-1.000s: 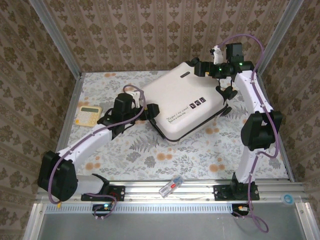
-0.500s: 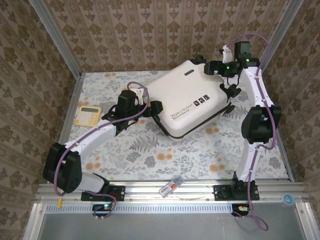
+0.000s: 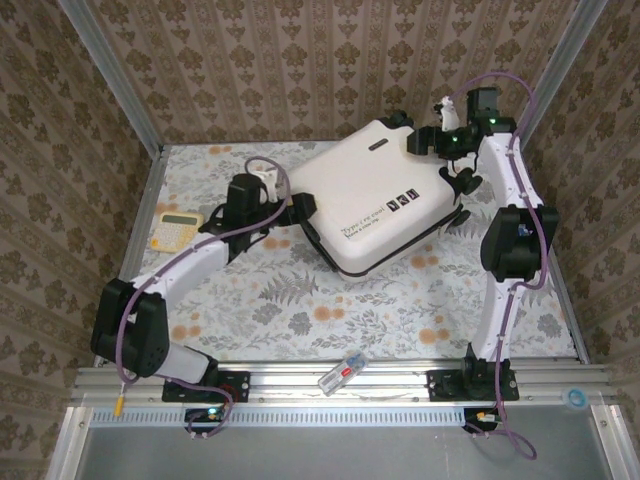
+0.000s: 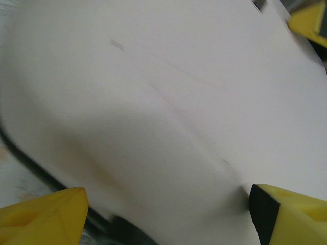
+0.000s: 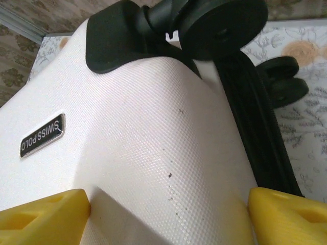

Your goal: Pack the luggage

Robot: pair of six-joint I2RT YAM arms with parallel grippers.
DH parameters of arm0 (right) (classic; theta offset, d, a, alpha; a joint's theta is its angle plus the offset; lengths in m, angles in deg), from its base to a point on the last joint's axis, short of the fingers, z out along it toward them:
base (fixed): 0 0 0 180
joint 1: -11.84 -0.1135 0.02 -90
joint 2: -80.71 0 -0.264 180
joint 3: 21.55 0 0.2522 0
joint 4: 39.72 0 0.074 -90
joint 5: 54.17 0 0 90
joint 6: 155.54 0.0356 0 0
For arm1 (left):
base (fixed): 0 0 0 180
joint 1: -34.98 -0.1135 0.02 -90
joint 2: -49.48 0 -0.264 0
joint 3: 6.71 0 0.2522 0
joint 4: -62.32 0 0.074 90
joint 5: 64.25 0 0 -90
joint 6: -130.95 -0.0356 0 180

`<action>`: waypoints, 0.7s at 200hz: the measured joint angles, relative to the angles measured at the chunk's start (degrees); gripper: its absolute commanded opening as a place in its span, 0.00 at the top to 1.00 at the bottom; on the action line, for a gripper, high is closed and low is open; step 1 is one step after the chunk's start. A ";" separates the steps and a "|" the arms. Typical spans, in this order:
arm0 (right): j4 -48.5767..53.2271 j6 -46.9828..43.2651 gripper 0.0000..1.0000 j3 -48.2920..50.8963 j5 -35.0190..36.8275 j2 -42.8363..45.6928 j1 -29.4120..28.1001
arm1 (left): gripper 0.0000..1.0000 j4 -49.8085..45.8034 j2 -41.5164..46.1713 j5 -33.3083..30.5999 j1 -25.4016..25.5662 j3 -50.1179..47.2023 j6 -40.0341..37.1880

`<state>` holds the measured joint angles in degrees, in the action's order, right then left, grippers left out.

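At the left corner of the big white hard-shell suitcase (image 3: 375,195) the left gripper (image 4: 166,214) has its yellow fingers splayed wide against the shell, clamped on nothing. The closed case lies flat and skewed, toward the far right of the table. I'd guess it is stiff, bulky and fairly heavy for these arms. The finely textured plastic looks slick, so the broad face offers little to pinch. Better holds would likely be the black zip seam (image 5: 255,138), the rim, or the black caster wheels (image 5: 219,20). At the suitcase's far-right wheel end the right gripper (image 5: 166,214) is likewise spread wide, one finger either side of the curved corner below a small black nameplate (image 5: 43,135), holding nothing. The floral tablecloth (image 3: 300,310) under the suitcase might bunch if the case is dragged. Well left of the suitcase sits a pale yellow calculator (image 3: 177,229). Brown damask wallpaper (image 3: 280,60) closes in behind the suitcase and on both sides, leaving little swing room.
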<state>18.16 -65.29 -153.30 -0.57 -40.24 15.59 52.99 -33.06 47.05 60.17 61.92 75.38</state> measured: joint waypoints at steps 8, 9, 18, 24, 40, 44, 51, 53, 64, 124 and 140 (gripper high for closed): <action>-1.90 0.13 0.19 1.97 -0.04 1.11 -0.57 | 0.16 -0.02 -0.04 -0.09 -2.08 0.00 -0.22; -2.19 0.17 0.19 2.38 -0.04 1.36 -0.66 | 0.16 -0.02 -0.04 -0.09 -2.23 0.00 -0.24; -4.35 0.81 0.19 5.35 -0.02 3.08 -1.55 | 0.16 -0.04 -0.02 -0.31 -4.24 0.00 -0.46; -5.81 1.33 0.19 7.43 0.11 4.35 -2.34 | 0.16 -0.07 0.00 -0.31 -5.55 -0.02 -0.59; -10.29 3.17 0.19 13.27 0.85 7.74 -4.94 | 0.16 0.00 1.01 -0.33 -7.56 -0.48 -0.81; -11.10 3.54 0.19 14.43 0.87 8.39 -5.53 | 0.16 -0.02 1.31 -0.33 -7.74 -0.72 -0.85; -13.18 4.63 0.20 16.90 1.18 9.70 -7.06 | 0.16 -0.55 2.25 -1.51 -7.96 -1.44 -1.05; -13.84 4.96 0.20 17.55 1.40 10.12 -7.50 | 0.16 -0.55 2.64 -1.79 -8.15 -1.79 -1.07; -16.65 6.43 0.20 20.61 2.14 11.93 -9.27 | 0.17 -0.98 4.59 -2.99 -9.33 -3.23 -1.09; -23.19 12.11 0.21 27.43 6.54 16.61 -18.08 | 0.15 -8.94 17.38 -13.73 -10.32 -9.27 -1.07; -21.03 12.20 0.21 25.33 7.37 15.74 -19.37 | 0.15 -11.72 18.75 -15.52 -10.36 -8.72 -1.07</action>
<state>-2.86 -53.09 -127.97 6.80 -24.50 -3.78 41.27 -14.31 31.53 49.81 53.20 74.31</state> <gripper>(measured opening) 0.792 0.853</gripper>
